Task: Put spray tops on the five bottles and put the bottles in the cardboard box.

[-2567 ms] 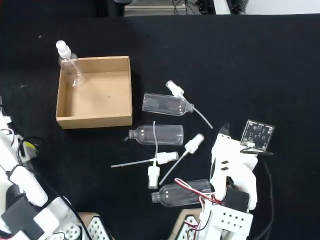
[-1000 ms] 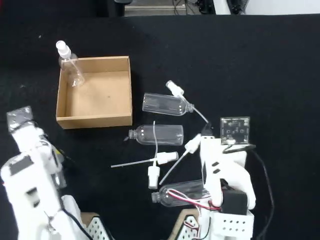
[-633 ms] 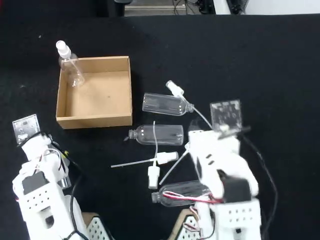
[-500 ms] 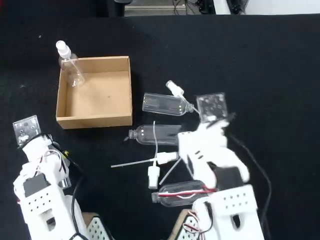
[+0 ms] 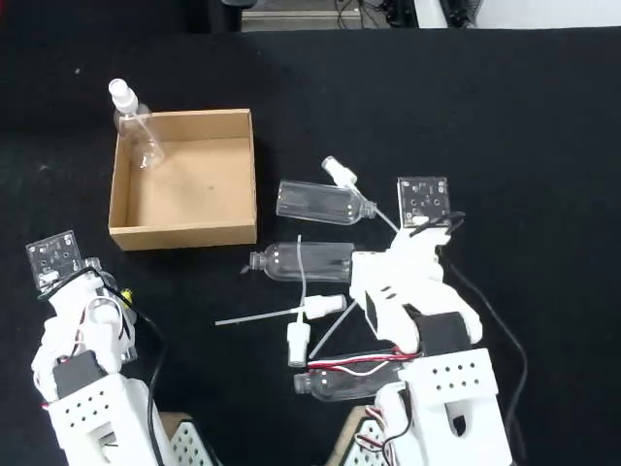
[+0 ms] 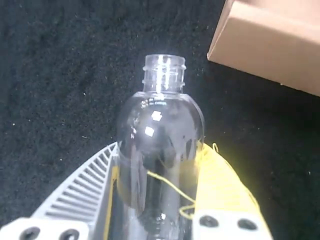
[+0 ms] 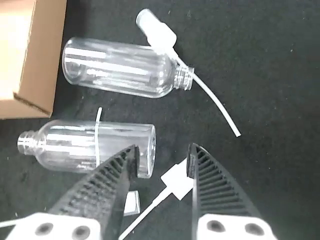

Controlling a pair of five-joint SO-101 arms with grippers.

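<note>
Bright, even light leaves faint shadows on the black table (image 5: 505,116) and small white glints on the bottle (image 6: 160,130).

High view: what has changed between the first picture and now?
The right gripper swung left and now hangs open over a loose spray top. The left gripper, shut on an uncapped bottle, moved to the right. The box, the capped bottle at its corner and the three lying bottles stayed put.
</note>
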